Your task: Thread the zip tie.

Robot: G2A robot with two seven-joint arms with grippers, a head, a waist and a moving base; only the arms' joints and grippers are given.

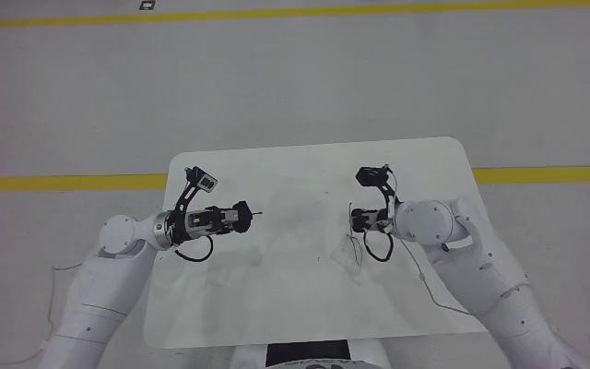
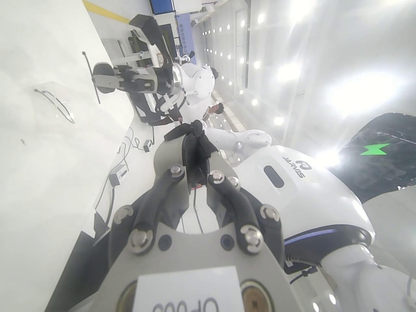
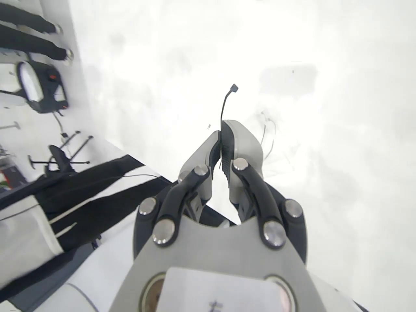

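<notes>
My right gripper (image 1: 354,220) (image 3: 221,131) is shut on a black zip tie (image 3: 226,102) above the white table (image 1: 295,304), right of centre. The tie's square head sticks out past the fingertips and its tail shows behind them. In the left wrist view the same zip tie (image 2: 88,66) stands across the right gripper (image 2: 94,77). My left gripper (image 1: 249,216) (image 2: 195,137) hangs left of centre and points at the right one, with a wide gap between them. It is shut on a thin black strip (image 2: 197,209) that runs back between its fingers, with a short tip poking forward.
A clear plastic bag (image 1: 350,251) (image 2: 57,105) with loose black zip ties lies on the table just in front of the right gripper. A tiny dark speck (image 2: 22,141) lies on the tabletop. Yellow floor lines run beyond the table's far edge.
</notes>
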